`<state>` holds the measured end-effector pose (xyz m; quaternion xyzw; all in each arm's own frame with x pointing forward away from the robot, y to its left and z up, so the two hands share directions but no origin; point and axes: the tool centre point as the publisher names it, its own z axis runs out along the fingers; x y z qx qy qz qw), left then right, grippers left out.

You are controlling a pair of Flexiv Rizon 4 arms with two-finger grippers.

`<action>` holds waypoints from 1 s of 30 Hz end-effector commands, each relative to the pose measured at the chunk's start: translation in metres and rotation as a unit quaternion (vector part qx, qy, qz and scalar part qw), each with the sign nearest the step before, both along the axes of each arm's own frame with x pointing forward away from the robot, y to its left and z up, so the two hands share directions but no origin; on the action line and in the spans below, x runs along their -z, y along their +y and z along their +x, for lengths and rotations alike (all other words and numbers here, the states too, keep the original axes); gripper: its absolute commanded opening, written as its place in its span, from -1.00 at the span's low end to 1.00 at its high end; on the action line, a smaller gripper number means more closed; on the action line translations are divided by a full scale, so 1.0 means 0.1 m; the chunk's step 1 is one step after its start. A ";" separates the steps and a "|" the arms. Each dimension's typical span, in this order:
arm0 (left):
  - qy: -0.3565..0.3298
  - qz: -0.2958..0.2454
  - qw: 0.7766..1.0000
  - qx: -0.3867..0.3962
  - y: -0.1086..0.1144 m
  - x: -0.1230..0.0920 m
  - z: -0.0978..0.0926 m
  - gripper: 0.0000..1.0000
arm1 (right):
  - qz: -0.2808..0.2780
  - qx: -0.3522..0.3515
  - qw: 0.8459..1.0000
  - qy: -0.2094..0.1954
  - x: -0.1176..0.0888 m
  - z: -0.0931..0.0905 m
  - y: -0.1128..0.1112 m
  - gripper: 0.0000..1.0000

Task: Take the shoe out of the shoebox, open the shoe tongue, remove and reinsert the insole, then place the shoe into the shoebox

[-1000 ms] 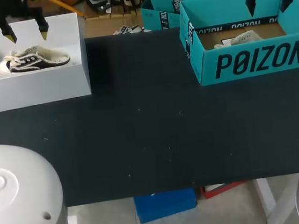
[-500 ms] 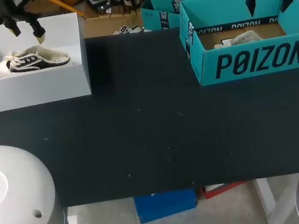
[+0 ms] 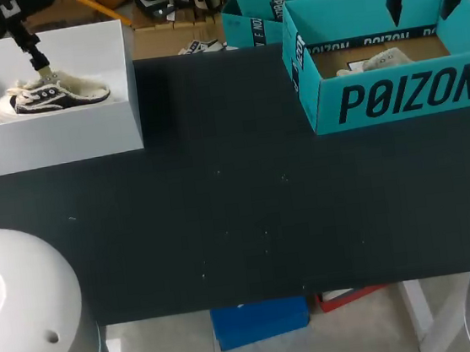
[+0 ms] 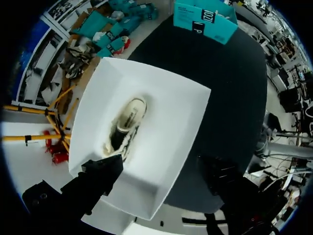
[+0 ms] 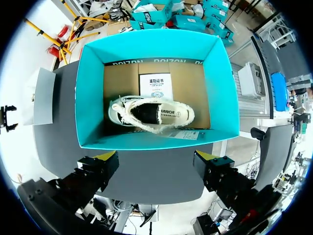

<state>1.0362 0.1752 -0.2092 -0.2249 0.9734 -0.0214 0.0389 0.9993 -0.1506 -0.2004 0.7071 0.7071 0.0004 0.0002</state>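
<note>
While the left gripper (image 3: 40, 66) hangs over the white box (image 3: 86, 138) at the table's (image 3: 241, 226) far left corner, its fingers stand wide apart with nothing held. A dark shoe (image 3: 52, 96) with white laces and a fleecy collar rests sole down inside that box. In the left wrist view one finger (image 4: 105, 169) sits right by the shoe's fleecy end (whether it touches cannot be told), and the other finger is over the box's rim on the table side. At the far right corner stands a teal box (image 5: 88, 98), its top open, with a pale shoe (image 5: 151, 113) sole down on its cardboard floor beside a printed card (image 5: 152, 84). Above the box's near wall hangs the right gripper (image 5: 156, 162), its fingers spread and holding nothing.
</note>
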 end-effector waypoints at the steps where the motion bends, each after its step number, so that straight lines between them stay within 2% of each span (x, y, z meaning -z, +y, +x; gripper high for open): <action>1: 0.003 0.020 0.980 0.196 0.01 0.00 0.03 1.00 | 0.000 0.000 1.000 0.000 0.00 0.00 0.00 1.00; 8: 0.003 0.020 0.980 0.196 0.01 0.00 0.03 1.00 | 0.000 0.000 1.000 0.000 0.00 0.00 0.00 1.00; 10: 0.008 0.043 0.979 0.200 -0.02 0.04 0.01 1.00 | 0.000 0.000 1.000 0.000 0.00 0.00 0.00 1.00; 11: 0.010 0.027 0.980 0.195 -0.02 0.04 0.01 1.00 | 0.000 0.000 1.000 0.000 0.00 0.00 0.00 1.00; 13: 0.008 0.042 0.980 0.194 0.01 0.04 0.03 1.00 | 0.000 0.000 1.000 0.000 0.00 0.00 0.00 1.00; 15: 0.011 0.032 0.982 0.185 0.06 0.06 0.07 1.00 | 0.000 0.000 1.000 0.000 0.00 0.00 0.00 1.00; 22: 0.019 0.015 0.984 0.178 0.20 0.27 0.24 1.00 | 0.000 0.000 1.000 0.000 0.00 0.00 0.00 1.00; 30: 0.036 0.030 0.985 0.166 0.36 0.55 0.43 1.00 | 0.000 0.000 1.000 0.000 0.00 0.00 0.00 1.00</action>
